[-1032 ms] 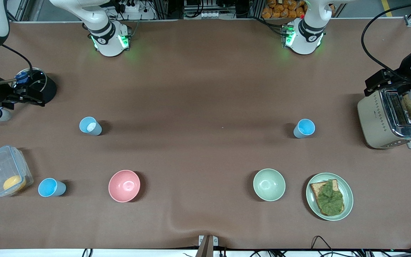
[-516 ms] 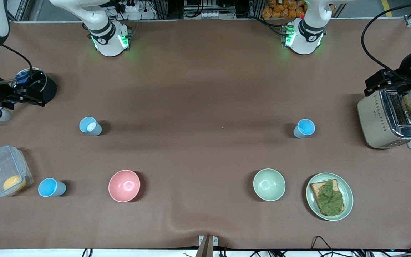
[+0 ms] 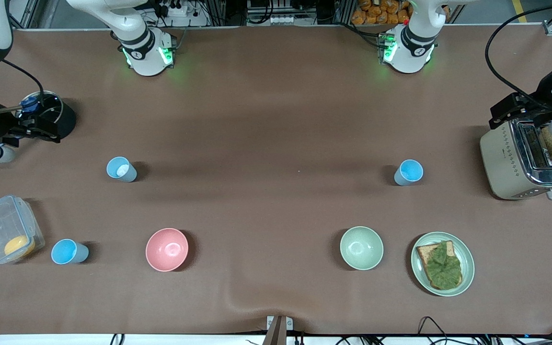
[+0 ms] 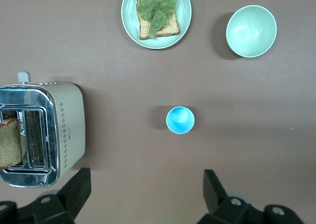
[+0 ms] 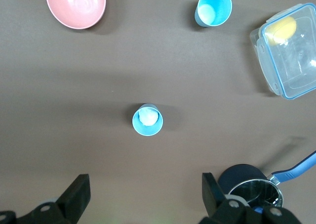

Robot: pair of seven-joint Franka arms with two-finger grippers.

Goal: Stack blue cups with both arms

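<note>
Left gripper (image 4: 145,194) spread wide, empty, high over bright blue cup (image 3: 408,172), toward left arm's end. Right gripper (image 5: 145,194) same, over paler blue cup (image 3: 121,169). Cups upright, well apart, probably one per arm for reach. Finger bases cropped; grippers visible in front view.

blue cups (image 3: 121,169) (image 3: 408,172) (image 3: 69,252) — three | upright | apart — unstacked

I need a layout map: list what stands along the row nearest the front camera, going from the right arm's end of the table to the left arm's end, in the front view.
Clear lidded container → blue cup → pink bowl → pale green bowl → plate with toast and lettuce.
</note>
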